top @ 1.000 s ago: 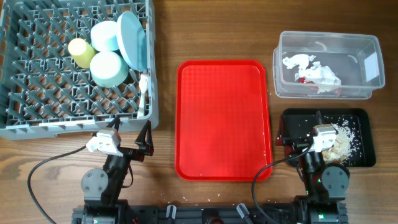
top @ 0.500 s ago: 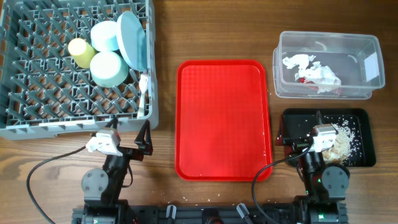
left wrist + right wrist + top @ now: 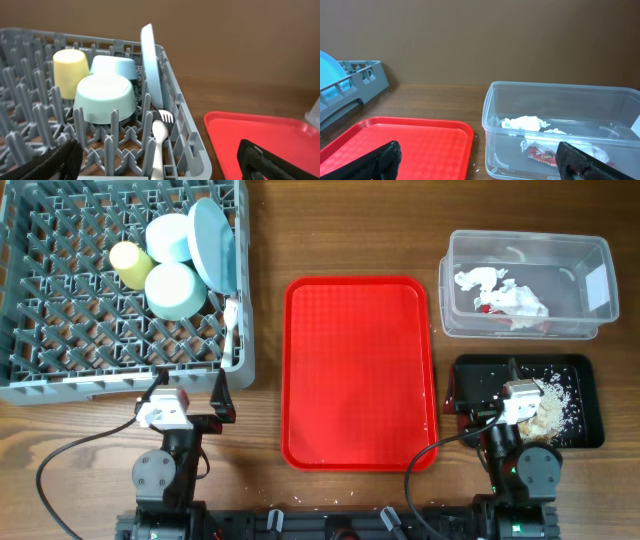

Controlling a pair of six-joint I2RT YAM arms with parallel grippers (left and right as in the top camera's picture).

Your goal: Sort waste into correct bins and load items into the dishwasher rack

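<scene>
From above, the rack [image 3: 120,385] at the far left holds the plate [image 3: 213,246] on edge, the blue bowl [image 3: 168,237], the green bowl [image 3: 176,290] and the yellow cup [image 3: 128,262], all clustered near its right side. The white cutlery [image 3: 232,325] is tucked against the right wall. The red tray [image 3: 360,370] in the middle is bare. The napkins [image 3: 500,292] and the wrapper [image 3: 486,307] lie in the clear tub [image 3: 525,330], and the crumbs [image 3: 555,395] lie in the black tray [image 3: 470,380]. The left gripper [image 3: 190,385] sits just in front of the rack and the right gripper [image 3: 482,385] sits over the black tray's near edge. From the left wrist, its fingers [image 3: 45,162] are spread wide at the lower corners with nothing between them. The fork [image 3: 166,116] and spoon [image 3: 160,145] lean among the pegs below the plate, and both bowls are turned upside down. The plate looks stiff, light and smooth, so it would likely slip under a loose pinch. Its exposed upper rim looks like the best place to hold it. The cutlery looks thin and featherweight and would be best pinched across the handle. From the right wrist, that gripper's fingers [image 3: 365,162] are likewise released and empty, facing the tub. The napkins look soft and crushable and could be taken anywhere on their bulk. By this layout the sorting and loading appear finished.
</scene>
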